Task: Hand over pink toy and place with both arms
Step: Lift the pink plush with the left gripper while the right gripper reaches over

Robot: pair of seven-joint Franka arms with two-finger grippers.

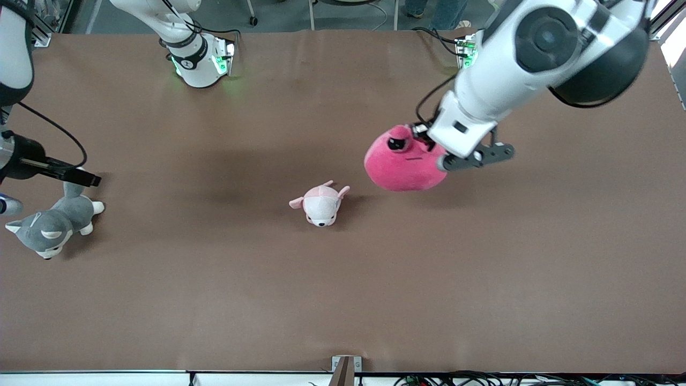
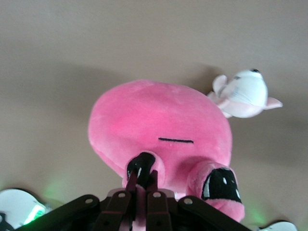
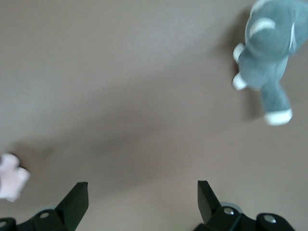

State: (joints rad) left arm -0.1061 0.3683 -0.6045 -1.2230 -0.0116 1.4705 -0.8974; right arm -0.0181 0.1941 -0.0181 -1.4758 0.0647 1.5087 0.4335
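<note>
The hot-pink round plush toy hangs in the air over the table, toward the left arm's end. My left gripper is shut on a small nub beside one of its dark eyes. In the left wrist view the fingers pinch that nub, and the pink toy hangs below them with a dark line mark showing. My right gripper is open and empty, up over the grey plush dog at the right arm's end. In the right wrist view its fingertips stand wide apart over bare table.
A small white and pale-pink plush animal lies mid-table, nearer the front camera than the pink toy; it also shows in the left wrist view. The grey and white plush dog lies at the right arm's end, also in the right wrist view.
</note>
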